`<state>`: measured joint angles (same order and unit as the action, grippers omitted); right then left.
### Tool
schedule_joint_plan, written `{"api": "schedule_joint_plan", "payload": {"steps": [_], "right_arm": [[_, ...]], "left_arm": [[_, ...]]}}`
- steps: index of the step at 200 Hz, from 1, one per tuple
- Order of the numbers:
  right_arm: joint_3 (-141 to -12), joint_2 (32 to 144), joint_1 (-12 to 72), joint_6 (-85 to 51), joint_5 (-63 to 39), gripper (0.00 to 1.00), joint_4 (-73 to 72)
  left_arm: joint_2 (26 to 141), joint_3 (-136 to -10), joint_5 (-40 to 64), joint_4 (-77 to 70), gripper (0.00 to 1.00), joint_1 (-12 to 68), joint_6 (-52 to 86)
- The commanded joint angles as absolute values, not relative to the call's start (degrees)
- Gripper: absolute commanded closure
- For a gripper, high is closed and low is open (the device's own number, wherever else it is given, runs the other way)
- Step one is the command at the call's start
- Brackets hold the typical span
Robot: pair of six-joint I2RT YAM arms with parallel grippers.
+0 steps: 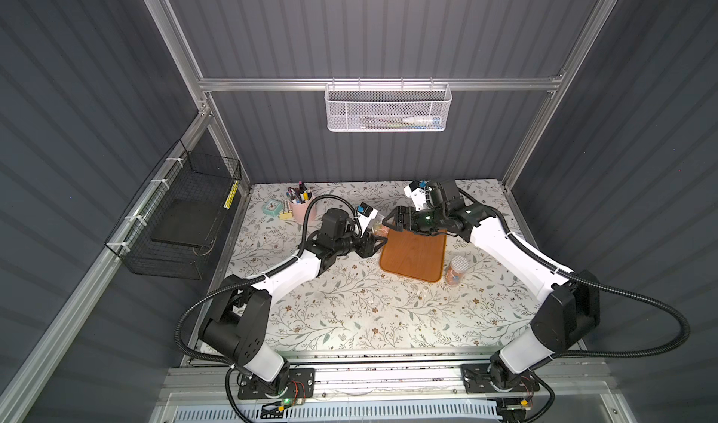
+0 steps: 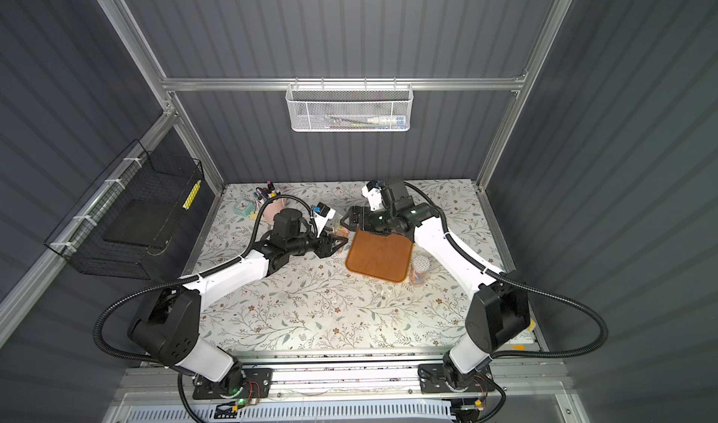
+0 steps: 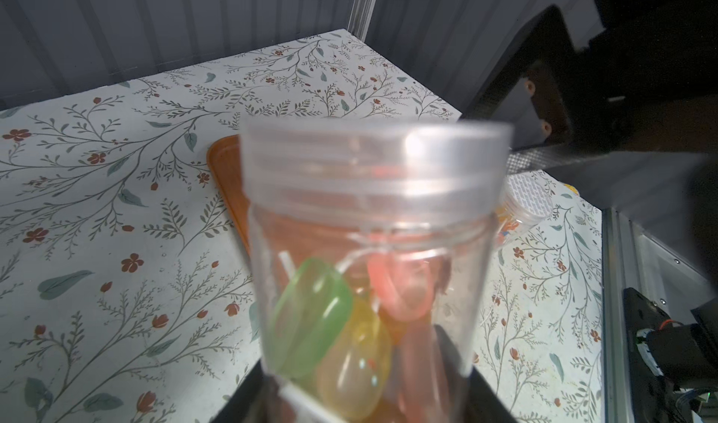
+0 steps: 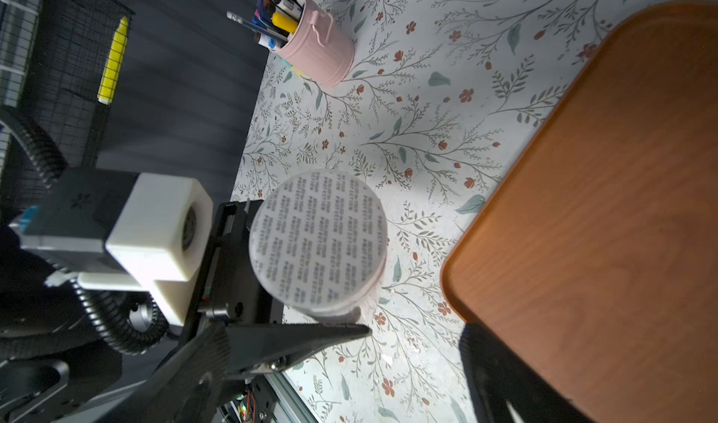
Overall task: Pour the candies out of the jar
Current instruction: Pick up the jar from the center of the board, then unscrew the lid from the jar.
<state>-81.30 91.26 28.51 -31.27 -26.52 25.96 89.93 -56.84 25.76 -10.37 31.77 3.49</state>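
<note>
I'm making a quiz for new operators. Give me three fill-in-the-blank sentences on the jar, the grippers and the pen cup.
1. The left gripper is shut on the jar, and the lid sits ___ it.
2. The right gripper has its jaws ___, not shut.
3. The pens stand in a ___ cup.
Missing: on; open; pink.

Walls: dark grey ribbed panels [image 1: 369,24] on three sides.
Frame: aluminium rails [image 1: 264,84] at the corners and across the back wall.
Back wall: white mesh basket [image 1: 388,106] hangs from the cross rail.
Left wall: black wire basket [image 1: 155,261] fastened with white ties.
Table: tabletop [image 1: 349,316] printed with leaves and small flowers.
</note>
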Motion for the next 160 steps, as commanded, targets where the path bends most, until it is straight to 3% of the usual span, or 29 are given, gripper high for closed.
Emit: {"api": "schedule_joint_plan", "payload": {"steps": [1, 34, 70, 160], "right_arm": [[-78.7, 89.9, 29.2, -38.5, -26.1, 0.08, 17.1], [-79.5, 91.4, 30.0, -39.0, -24.1, 0.11, 16.3], [-79.7, 92.5, 30.1, -39.4, -21.5, 0.22, 15.2], [-80.6, 94.3, 31.6, -36.1, -16.2, 0.27, 17.5]], "left_arm": [[90.5, -57.0, 24.5, -12.9, 1.0, 32.7, 4.4], [90.8, -57.3, 24.2, -12.5, 1.0, 33.8, 4.1], [89.8, -56.7, 23.0, -12.5, 1.0, 34.5, 3.8], [90.1, -57.4, 24.0, -13.4, 1.0, 34.8, 5.4]]}}
